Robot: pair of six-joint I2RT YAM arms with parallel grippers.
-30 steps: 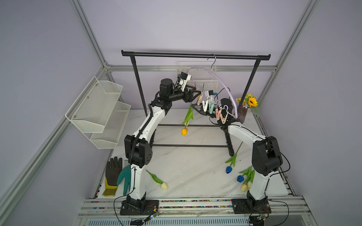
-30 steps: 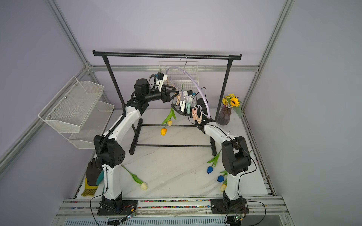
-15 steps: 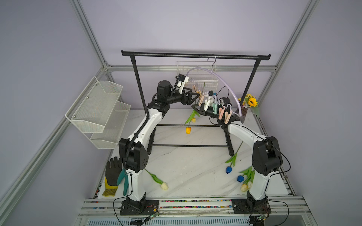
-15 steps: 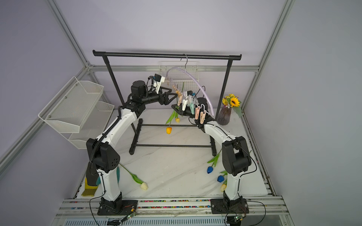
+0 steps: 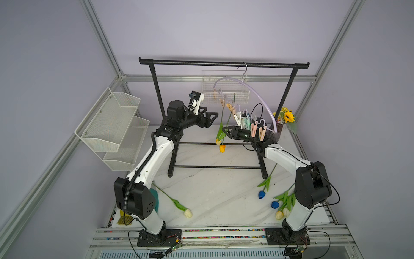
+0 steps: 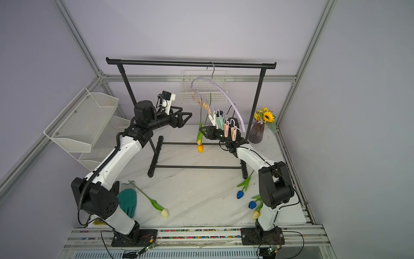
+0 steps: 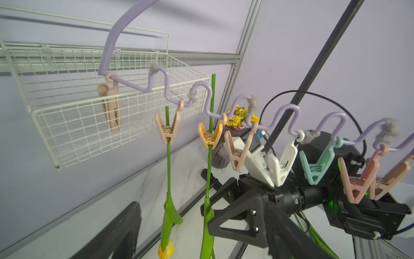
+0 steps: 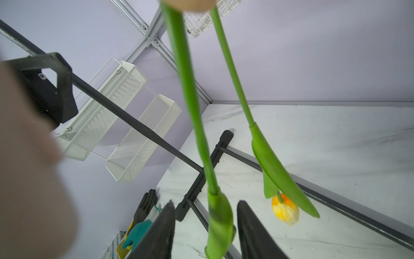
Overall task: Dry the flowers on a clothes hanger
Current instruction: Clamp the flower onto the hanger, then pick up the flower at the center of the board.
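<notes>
The yellow tulip (image 5: 218, 141) and orange tulip (image 5: 222, 148) hang head-down from clothespins (image 7: 210, 139) on the lilac clothes hanger (image 7: 109, 42), the right fingers (image 8: 253, 224) parted either side of the orange one's leaf and the left fingers (image 5: 211, 115) wide and empty, so both should back out straight without brushing stems.

Bright even light, soft shadows; wrist views blurry up close.

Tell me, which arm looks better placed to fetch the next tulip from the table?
Left, probably: the left hand is open and clear of the hanging tulips, and the cream tulip lies near that arm's base. The right hand has one hanging stem between its open fingers, so it must back away first.
</notes>
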